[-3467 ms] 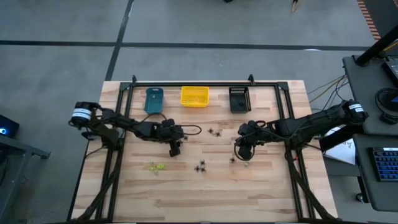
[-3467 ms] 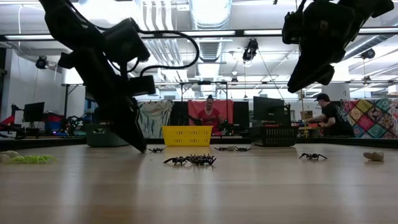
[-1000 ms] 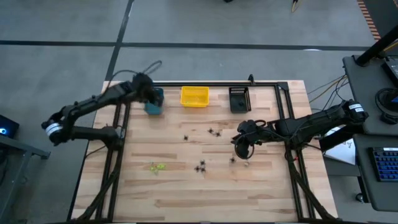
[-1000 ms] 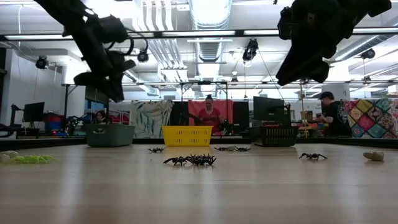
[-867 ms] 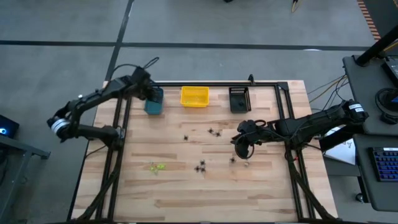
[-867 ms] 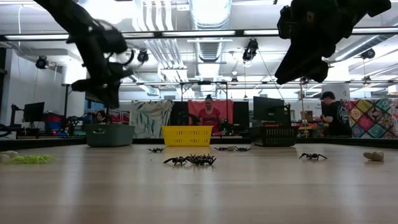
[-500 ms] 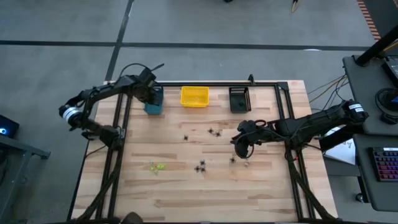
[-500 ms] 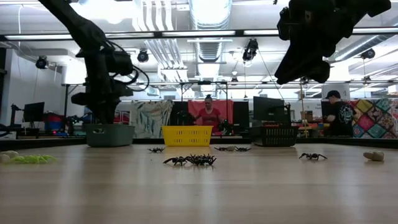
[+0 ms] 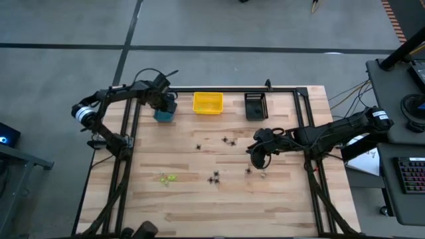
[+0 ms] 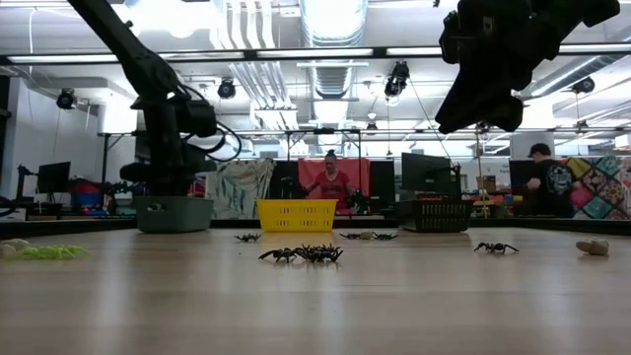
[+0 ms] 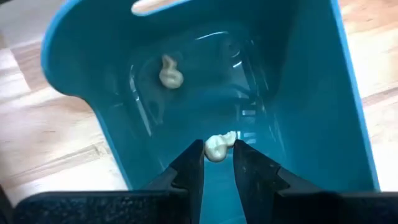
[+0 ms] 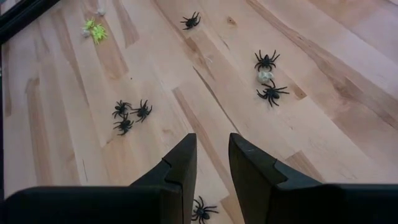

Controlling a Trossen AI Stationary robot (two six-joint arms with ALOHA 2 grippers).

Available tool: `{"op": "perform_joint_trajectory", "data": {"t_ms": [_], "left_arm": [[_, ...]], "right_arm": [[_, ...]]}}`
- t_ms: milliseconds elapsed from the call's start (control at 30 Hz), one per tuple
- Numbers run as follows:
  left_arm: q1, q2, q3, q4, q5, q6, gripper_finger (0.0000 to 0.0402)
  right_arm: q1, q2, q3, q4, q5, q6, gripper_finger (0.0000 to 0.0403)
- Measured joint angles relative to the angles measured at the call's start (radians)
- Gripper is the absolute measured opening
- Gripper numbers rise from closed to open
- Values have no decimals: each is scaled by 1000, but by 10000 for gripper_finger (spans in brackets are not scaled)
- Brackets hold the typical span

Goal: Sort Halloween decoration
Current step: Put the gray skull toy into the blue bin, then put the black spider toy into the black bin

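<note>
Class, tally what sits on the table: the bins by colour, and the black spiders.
Teal bin: 1
Yellow bin: 1
Black bin: 1
Black spiders: 7
Total: 10

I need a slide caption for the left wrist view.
Left end effector holds a pale trinket over the teal bin, where another pale piece already lies.

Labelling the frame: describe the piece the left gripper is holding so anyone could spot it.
Find the teal bin at the table's back left, first in the row of three bins. The left gripper reaches into it, pinching a small pale lumpy trinket between its fingertips. A similar pale piece lies loose deeper in the bin; this one is gripped.
</note>
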Motion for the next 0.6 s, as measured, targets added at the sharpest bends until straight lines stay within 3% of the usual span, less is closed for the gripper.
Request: {"op": "perform_joint_trajectory", "data": {"t_ms": [400,600], "left_arm": [[0,1,0,-1,-50,-16,70],[0,-19,0,-10,-50,-17,104]], "right_arm": [[0,0,0,0,0,-2,84],[0,0,0,0,0,-34,84]]}}
